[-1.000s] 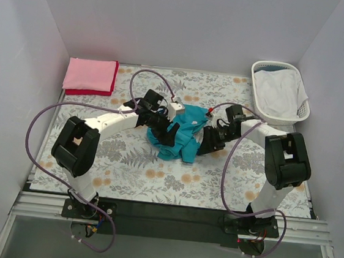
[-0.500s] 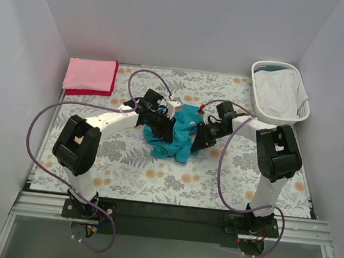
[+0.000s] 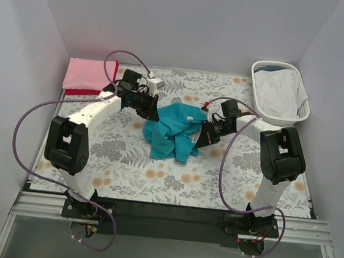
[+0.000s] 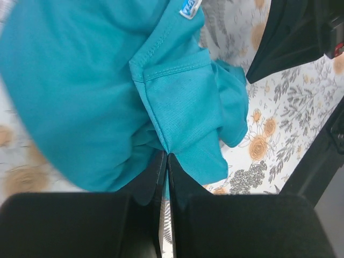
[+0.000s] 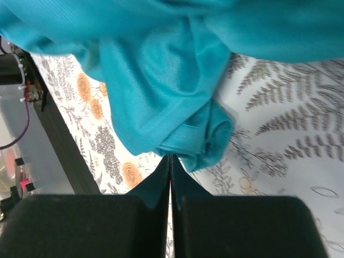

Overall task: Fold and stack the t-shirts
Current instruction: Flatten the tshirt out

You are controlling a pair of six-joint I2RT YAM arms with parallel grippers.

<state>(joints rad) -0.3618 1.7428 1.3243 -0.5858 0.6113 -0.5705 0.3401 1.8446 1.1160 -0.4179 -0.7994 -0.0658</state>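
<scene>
The teal-blue t-shirt (image 3: pixel 173 129) lies crumpled mid-table, stretched between both grippers. My left gripper (image 3: pixel 151 106) is shut on its upper left edge; in the left wrist view the fingertips (image 4: pixel 166 156) pinch a fold of the teal shirt (image 4: pixel 107 91). At the right edge of the cloth, my right gripper (image 3: pixel 203 135) is also shut on it, and its wrist view shows the jaws (image 5: pixel 170 157) closed on a bunched hem of the shirt (image 5: pixel 161 91). A folded light pink t-shirt (image 3: pixel 90 74) rests on a folded red t-shirt (image 3: pixel 87 92) at the back left corner.
A white slatted laundry basket (image 3: pixel 277 64) holding white cloth (image 3: pixel 279 91) stands at the back right. The floral tablecloth (image 3: pixel 154 176) covers the table. Purple cables loop over both arms. Grey walls close in on three sides.
Both grippers have shut on the teal shirt. The left gripper has moved back and left, drawing the cloth out; the right gripper has shifted slightly left and back.
</scene>
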